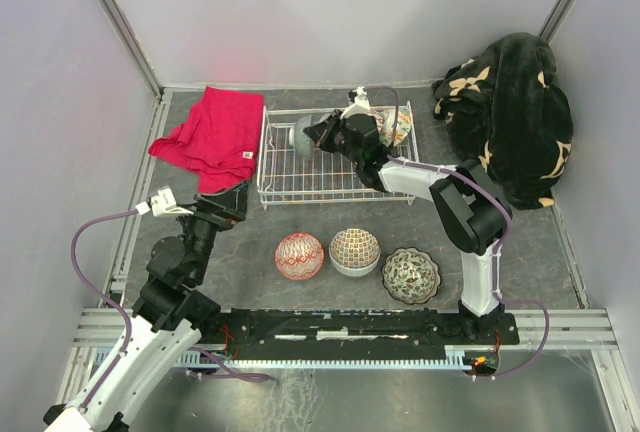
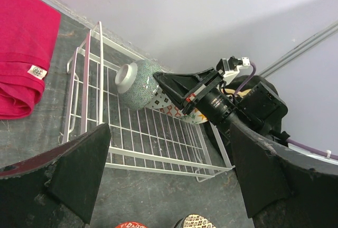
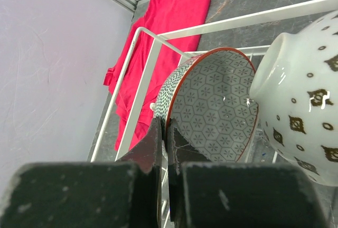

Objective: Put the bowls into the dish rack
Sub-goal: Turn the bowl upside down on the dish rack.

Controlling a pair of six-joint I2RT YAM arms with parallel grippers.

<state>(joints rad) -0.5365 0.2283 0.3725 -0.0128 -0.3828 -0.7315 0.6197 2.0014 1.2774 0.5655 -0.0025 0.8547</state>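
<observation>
Pinching the rim of a green-patterned bowl [image 3: 216,106], the right gripper [image 3: 164,129] has its fingers together on the thin wall. The bowl stands on edge in the dish rack [image 1: 300,177], its axis roughly level. Its foot points away from the hand and its hollow faces back toward it. A white bowl [image 3: 306,96] sits just beside the fingers. Three more bowls [image 1: 354,250] sit upright on the table [image 1: 240,282] in front of the rack. The left gripper [image 2: 169,157] hangs wide apart and empty, facing the rack.
</observation>
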